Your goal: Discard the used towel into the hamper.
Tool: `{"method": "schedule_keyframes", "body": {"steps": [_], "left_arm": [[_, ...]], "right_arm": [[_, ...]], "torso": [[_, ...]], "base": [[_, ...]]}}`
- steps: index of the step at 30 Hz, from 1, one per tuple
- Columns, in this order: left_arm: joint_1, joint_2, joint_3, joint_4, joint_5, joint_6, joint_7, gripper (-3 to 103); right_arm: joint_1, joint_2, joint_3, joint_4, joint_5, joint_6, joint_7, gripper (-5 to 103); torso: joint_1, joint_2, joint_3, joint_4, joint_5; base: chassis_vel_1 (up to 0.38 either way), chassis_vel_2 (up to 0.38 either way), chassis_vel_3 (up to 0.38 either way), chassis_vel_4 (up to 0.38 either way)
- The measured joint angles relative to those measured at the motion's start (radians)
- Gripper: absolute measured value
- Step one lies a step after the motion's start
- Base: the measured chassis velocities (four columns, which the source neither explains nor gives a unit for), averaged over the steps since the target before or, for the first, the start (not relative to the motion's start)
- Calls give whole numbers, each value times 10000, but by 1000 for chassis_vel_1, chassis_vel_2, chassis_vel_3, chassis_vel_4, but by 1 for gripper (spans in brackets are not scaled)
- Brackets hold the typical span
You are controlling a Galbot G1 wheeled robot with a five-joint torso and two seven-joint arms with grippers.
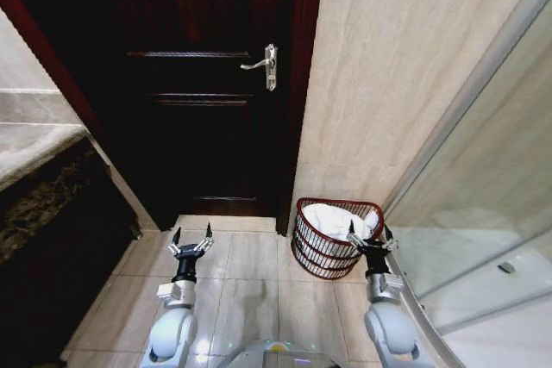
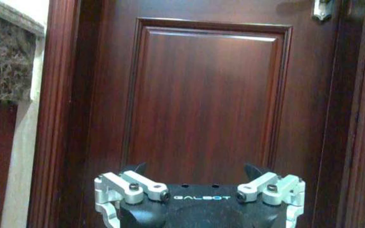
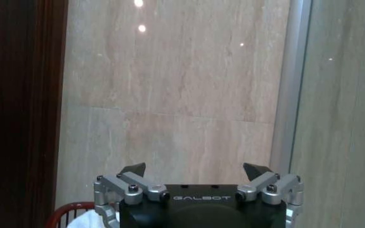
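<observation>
Landmark for this report: the small round red-brown openwork wire hamper (image 1: 335, 237), standing on the pale tiled floor (image 1: 250, 273) in the corner where the beige marble-look wall (image 1: 388, 75) meets the glass shower partition (image 1: 483, 213), just beside the dark wooden panelled door (image 1: 198, 84).

Task item: the white crumpled towel (image 1: 332, 218) lies inside the hamper, heaped against the rim on the wall side. It is bunched, with no clear long axis. In the right wrist view a sliver of the hamper's rim (image 3: 68, 211) and of the towel (image 3: 92, 219) appears at the bottom left, beside the gripper's left finger.

Right gripper (image 1: 369, 234): positioned at the hamper's rim on the partition side, level with or slightly above it. Jaws stand wide apart and hold nothing. The towel lies below and toward the door side of these jaws. Whether a fingertip touches the rim cannot be determined.

Left gripper (image 1: 191, 240): well apart from the hamper on the door side, over bare floor, facing the door. Jaws wide apart, empty.

Assessment: the right arm is clearly nearer the hamper. The towel appears already deposited; the discard looks essentially complete.
</observation>
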Motion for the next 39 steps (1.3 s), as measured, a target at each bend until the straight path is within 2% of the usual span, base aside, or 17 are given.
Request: {"method": "schedule_keyframes", "body": {"steps": [13, 16, 19, 25, 30, 36, 39], "left_arm": [[2, -91, 212, -298, -90, 554, -225, 100], [40, -49, 197, -461, -21, 790, -236, 100], [110, 10, 85, -768, 85, 1342, -321, 100], [131, -99, -220, -1207, 472, 1719, -447, 100], [255, -96, -198, -1457, 601, 1844, -543, 100], [131, -49, -279, -1487, 1450, 1827, -783, 100], [85, 7, -290, -1549, 1587, 1821, -766, 100]], "right_arm": [[67, 12, 87, 46, 193, 100, -203, 100], [-26, 12, 72, 177, 232, 128, -318, 100], [-161, 79, -26, 377, 273, 134, -348, 100], [-315, 118, -94, 647, 275, 134, -349, 100], [-470, 142, -95, 795, 271, 124, -339, 100], [-664, 253, 34, 862, 123, 185, -430, 100], [-752, 355, 107, 874, 47, 222, -621, 100]], "torso": [[2, 0, 0, 1, 0], [2, 0, 0, -1, 0], [2, 0, 0, 0, 0], [32, 71, 43, 0, 0], [98, 234, 137, 0, 0], [218, 514, 295, -1, 0], [263, 642, 379, -1, 0]], "base": [[0, 0, 0, 0], [0, 0, 0, 0], [0, 0, 0, 0], [0, 0, 0, 0], [0, 0, 0, 0], [0, 0, 0, 0], [0, 0, 0, 0]]}}
